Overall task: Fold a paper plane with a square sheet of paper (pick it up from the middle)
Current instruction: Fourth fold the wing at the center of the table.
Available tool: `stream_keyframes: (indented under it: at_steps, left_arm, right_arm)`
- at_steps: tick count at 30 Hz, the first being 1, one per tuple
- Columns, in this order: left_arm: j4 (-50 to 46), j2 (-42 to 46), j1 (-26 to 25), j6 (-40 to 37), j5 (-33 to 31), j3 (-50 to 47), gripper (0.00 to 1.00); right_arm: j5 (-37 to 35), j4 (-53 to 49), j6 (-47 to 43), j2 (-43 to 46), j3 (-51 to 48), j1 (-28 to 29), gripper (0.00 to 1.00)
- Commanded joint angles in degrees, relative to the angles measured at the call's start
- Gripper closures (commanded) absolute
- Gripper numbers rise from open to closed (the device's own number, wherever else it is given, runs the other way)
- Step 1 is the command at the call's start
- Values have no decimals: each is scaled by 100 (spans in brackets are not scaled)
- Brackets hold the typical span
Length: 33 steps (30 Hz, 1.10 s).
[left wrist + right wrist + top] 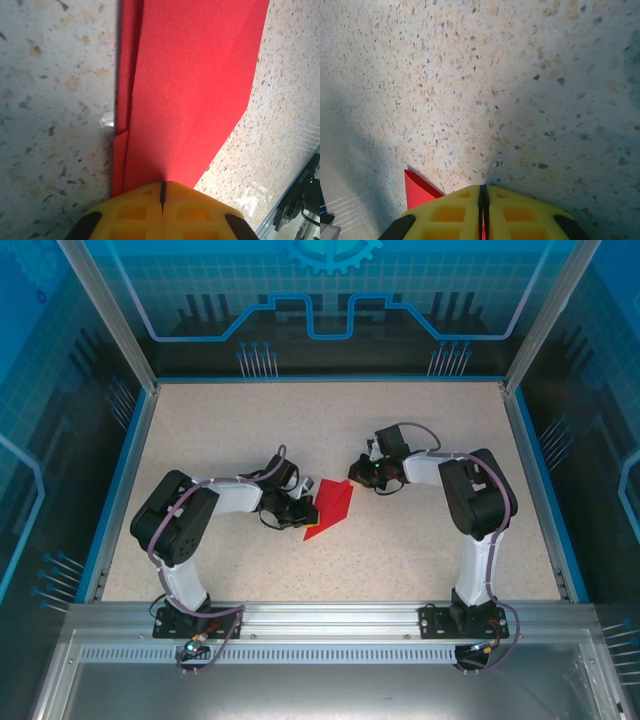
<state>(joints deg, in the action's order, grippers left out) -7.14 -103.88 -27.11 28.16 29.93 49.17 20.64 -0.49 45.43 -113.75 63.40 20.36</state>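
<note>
The square sheet of paper (pixel 331 507) is folded into a red pointed wedge lying flat mid-table. In the left wrist view the paper (pixel 190 90) shows a long crease and layered flaps on its left side. My left gripper (pixel 308 511) is shut, and its yellow fingertips (pixel 162 186) rest on top of the paper's near end. My right gripper (pixel 356 472) is slightly open at the wedge's far right corner. In the right wrist view a red corner of the paper (pixel 417 192) pokes out left of the right gripper (pixel 483 189), and red shows beneath the slit.
The speckled beige table (pixel 230 430) has a blue raised border (pixel 118 480). A metal rail (pixel 330 615) with both arm bases runs along the near edge. Open tabletop lies beyond the right gripper (pixel 495 75).
</note>
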Motion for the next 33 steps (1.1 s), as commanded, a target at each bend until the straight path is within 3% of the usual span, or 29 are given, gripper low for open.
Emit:
stream_keyframes:
  at_steps: [1, 7, 18, 33]
  left_arm:
    - [-631, -559, -39, -125, -1130, -416, 100]
    - [-648, -529, -74, -109, -1121, -386, 100]
    - [-701, -433, -110, -107, -1031, -309, 100]
    - [-772, -305, -255, -122, -831, -290, 100]
  right_arm:
    - [-95, -144, -222, 508, 138, -98, 88]
    - [-177, -286, -188, 981, 5, 346, 86]
    - [-251, 275, 363, 494, -605, 1229, 88]
    - [-432, 63, 128, 239, -585, 754, 89]
